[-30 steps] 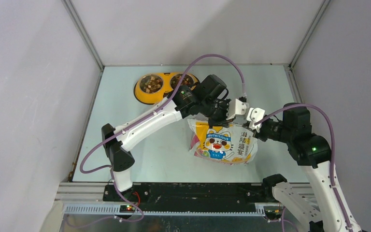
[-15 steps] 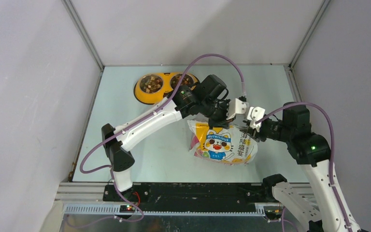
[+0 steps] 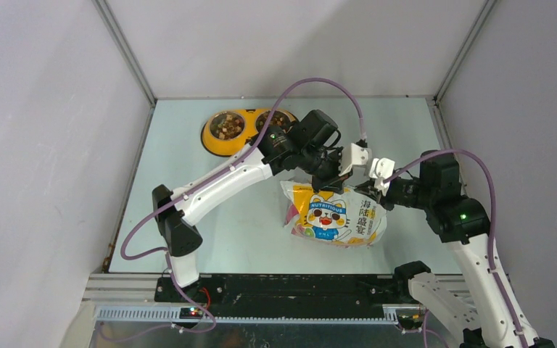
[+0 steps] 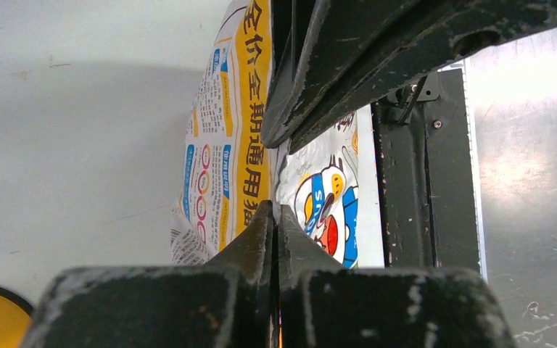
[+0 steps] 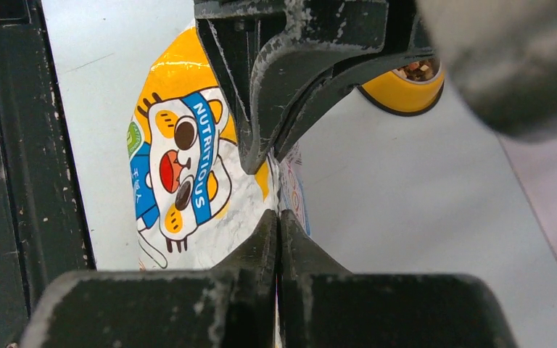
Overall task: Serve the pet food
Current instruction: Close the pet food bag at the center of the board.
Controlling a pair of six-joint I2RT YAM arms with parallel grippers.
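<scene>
Bag (image 3: 333,214) stands upright at table centre, cat facing the front, top edge up.

Left gripper (image 3: 328,180): jaws fully closed, pinching the bag's top seam. Right gripper (image 3: 372,191): also closed, and its wrist view shows the seam running in between its fingertips (image 5: 265,232). The two pinch points sit just beside each other on the same edge. My judgement is that this paired grip is there to work the mouth, either pulling it apart or pressing it shut. I cannot tell which.

Kibble (image 3: 226,126) fills both bowls of the yellow feeder (image 3: 210,147) at far left, well apart from the bag. Any more inside the bag is hidden.

Writing: "NUTRITIOUS" on the blue band across the cartoon cat. Chinese characters run beside the cat and down the yellow stripe on the back; the small print is too fine to read.
</scene>
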